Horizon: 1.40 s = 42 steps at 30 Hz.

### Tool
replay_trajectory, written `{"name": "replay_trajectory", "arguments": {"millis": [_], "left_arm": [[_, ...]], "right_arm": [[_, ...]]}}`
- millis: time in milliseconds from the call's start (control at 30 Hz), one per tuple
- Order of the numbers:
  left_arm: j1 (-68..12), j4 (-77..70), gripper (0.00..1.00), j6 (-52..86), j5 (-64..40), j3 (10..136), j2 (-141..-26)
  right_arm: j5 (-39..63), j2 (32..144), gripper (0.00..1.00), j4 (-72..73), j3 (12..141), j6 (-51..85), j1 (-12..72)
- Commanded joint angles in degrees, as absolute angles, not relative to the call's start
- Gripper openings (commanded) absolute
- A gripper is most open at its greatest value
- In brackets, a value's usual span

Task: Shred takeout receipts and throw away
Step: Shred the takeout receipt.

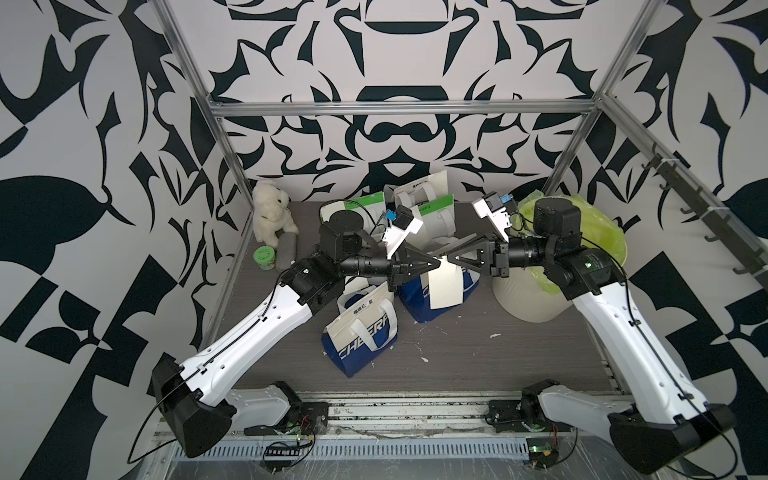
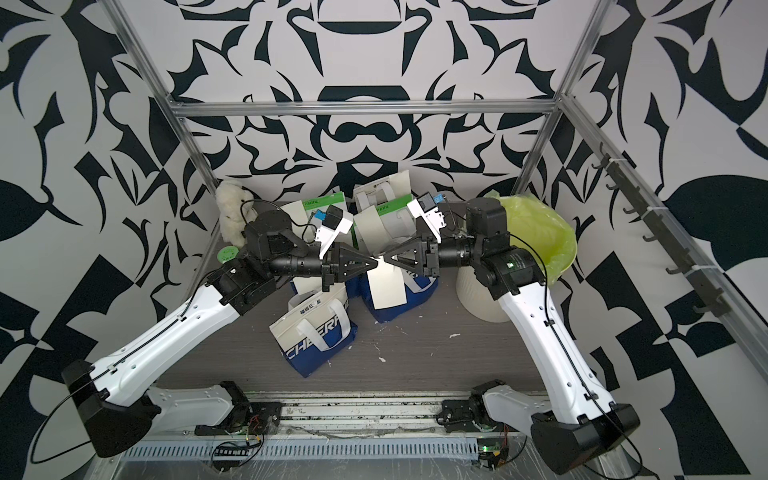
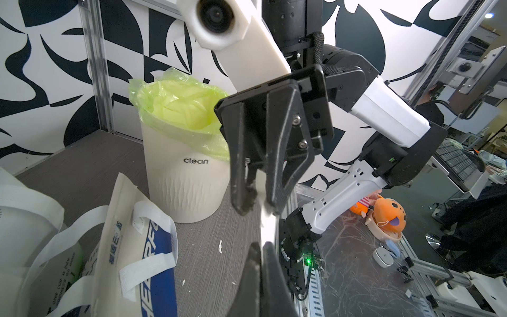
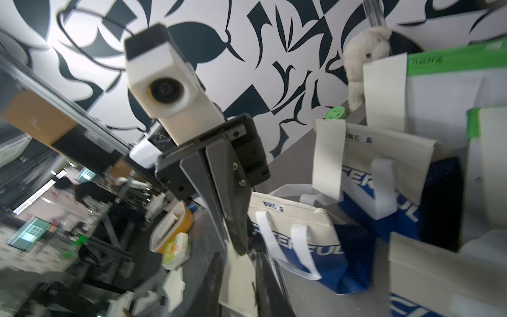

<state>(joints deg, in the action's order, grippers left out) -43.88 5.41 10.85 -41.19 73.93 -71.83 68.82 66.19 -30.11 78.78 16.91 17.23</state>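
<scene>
Plainly, the receipt [image 1: 445, 286] in hand is a thin cream paper slip, light and limp. It hangs by its top edge over the middle of the table [image 1: 457, 361], in front of a blue-and-white bag [image 1: 415, 305], with its lower end free. We judge that it will tear easily. It will also flutter, fold and slip out of smooth fingers. So we think the hold belongs on the edge itself, with two grips close together. Pulling them apart should then start a rip between them rather than crumple the sheet.

That is roughly how the two arms stand. The left gripper [image 1: 436, 263] is closed tight on the slip's top edge. In the right wrist view its jaws are pressed together and the paper comes out below them. The right gripper [image 1: 451, 257] meets it from the opposite side, tip to tip. In the left wrist view its jaws are narrow with white paper between them [image 3: 258, 204]. We read that as a pinch on the same edge, just beside the left's hold, though we cannot tell how firm it is.

Toward the table's far edge we see other slips [image 4: 328, 159] on the bags. The bin [image 1: 528, 303], white with a yellow-green liner, stands by the right edge.
</scene>
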Motion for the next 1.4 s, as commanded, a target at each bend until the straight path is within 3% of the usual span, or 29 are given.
{"name": "replay_trajectory", "arguments": {"millis": [0,100,233,333,433,667,1067,1233,1367], "left_arm": [[-43.9,5.4,0.00,10.0,-40.7,74.3,-71.9],[-43.8,5.5,0.00,9.9,-39.8,74.3,-71.7],[-43.9,5.5,0.01,9.5,-37.8,74.4,-71.7],[-43.9,4.8,0.30,9.6,-36.4,74.4,-71.9],[-43.9,3.6,0.37,10.4,-36.3,74.4,-72.4],[-43.9,2.3,0.37,12.3,-37.4,75.2,-74.9],[-43.9,3.6,0.24,13.0,-38.7,76.9,-76.8],[-43.9,2.2,0.35,12.9,-38.4,76.2,-75.8],[-43.9,0.2,0.37,12.9,-39.0,75.1,-75.0]], "right_arm": [[71.1,65.6,0.07,-28.6,79.1,16.5,17.2],[70.8,65.6,0.00,-29.2,78.9,16.4,17.2],[69.4,65.3,0.00,-29.8,78.7,16.4,17.2],[68.0,65.0,0.00,-30.4,78.7,16.3,17.2],[66.8,64.8,0.00,-30.6,78.7,16.1,17.2],[63.7,64.3,0.00,-30.5,78.7,16.2,17.2],[61.9,64.1,0.00,-30.0,78.0,17.0,17.3],[61.4,63.9,0.00,-30.7,77.8,16.6,17.3],[61.3,63.9,0.00,-30.6,77.9,16.5,17.3]]}}
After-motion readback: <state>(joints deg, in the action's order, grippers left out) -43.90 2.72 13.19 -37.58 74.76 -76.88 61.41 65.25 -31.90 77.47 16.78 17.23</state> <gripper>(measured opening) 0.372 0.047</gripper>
